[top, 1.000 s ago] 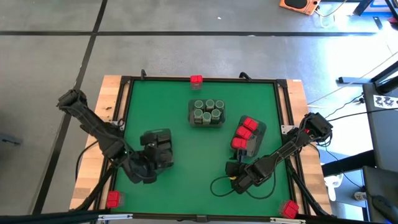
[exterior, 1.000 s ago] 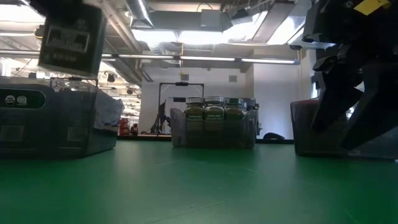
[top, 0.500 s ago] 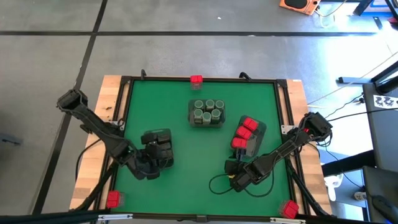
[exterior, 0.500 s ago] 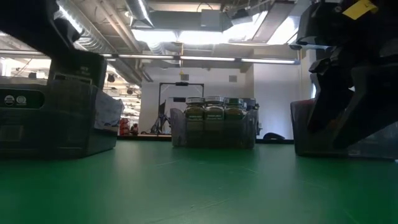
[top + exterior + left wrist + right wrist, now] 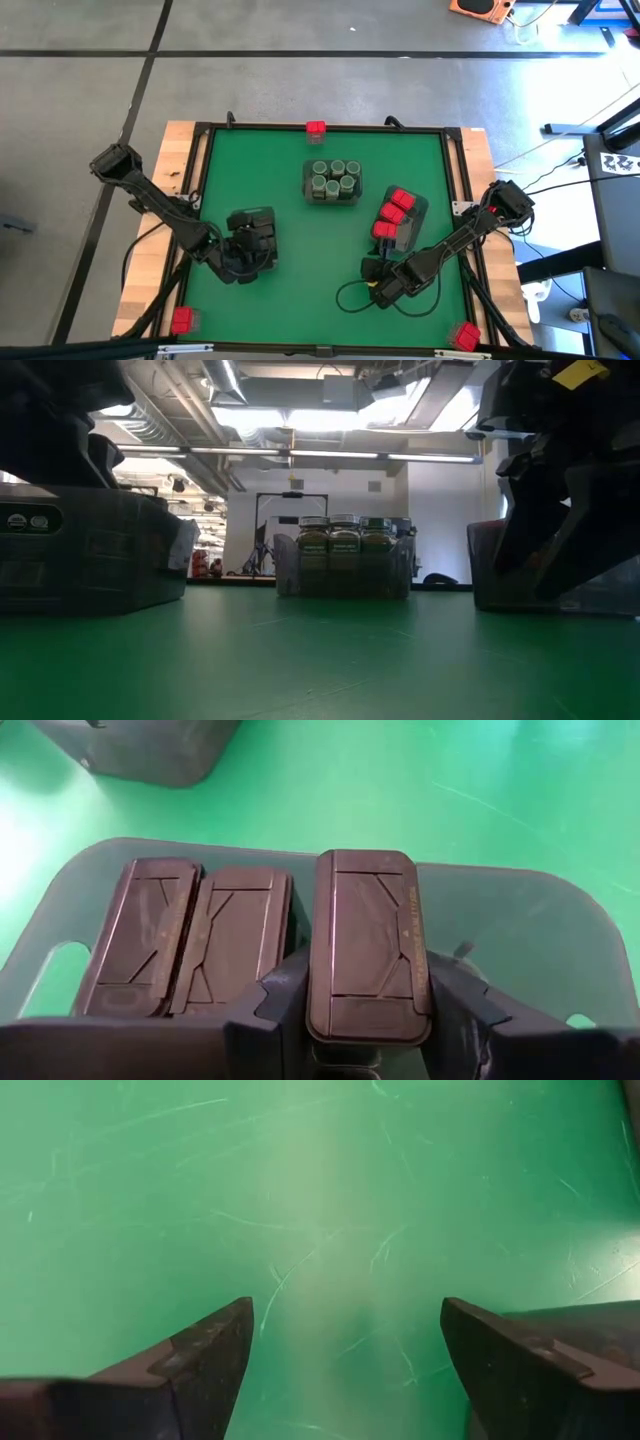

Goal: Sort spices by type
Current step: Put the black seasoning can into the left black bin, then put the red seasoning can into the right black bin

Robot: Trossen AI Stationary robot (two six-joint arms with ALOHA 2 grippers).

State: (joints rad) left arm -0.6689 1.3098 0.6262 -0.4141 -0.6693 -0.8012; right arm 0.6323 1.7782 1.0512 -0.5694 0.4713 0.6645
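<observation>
The dark grey rectangular spice tin (image 5: pixel 367 945) sits clenched between the two dark fingers (image 5: pixel 275 1010) of my left pincer (image 5: pixel 243 262), one finger pressed to each long side. It stands inside the translucent grey plastic tray (image 5: pixel 500 920) at the left front of the green mat (image 5: pixel 290 215), just beside two more dark grey tins (image 5: pixel 190 935) that lie side by side and touch each other in the same tray. From above, my left arm hides most of that tray (image 5: pixel 252 218); from table height its dark wall (image 5: pixel 95 560) shows at the left.

In the middle of the mat, well apart from my grip, the round grey-green jars (image 5: pixel 333 180) stand upright and packed together in their own clear tray (image 5: pixel 343 556). To the right, the bright red rectangular boxes (image 5: pixel 393 212) are gathered in a third grey tray (image 5: pixel 418 215).

My right pincer (image 5: pixel 381 289) hangs low over bare mat near the front, just in front of the red boxes' tray, its fingers (image 5: pixel 205 1355) spread wide and grasping nothing.

Red blocks mark the mat's edge: one at the far middle (image 5: pixel 316 128) and one at each front corner (image 5: pixel 181 320).
</observation>
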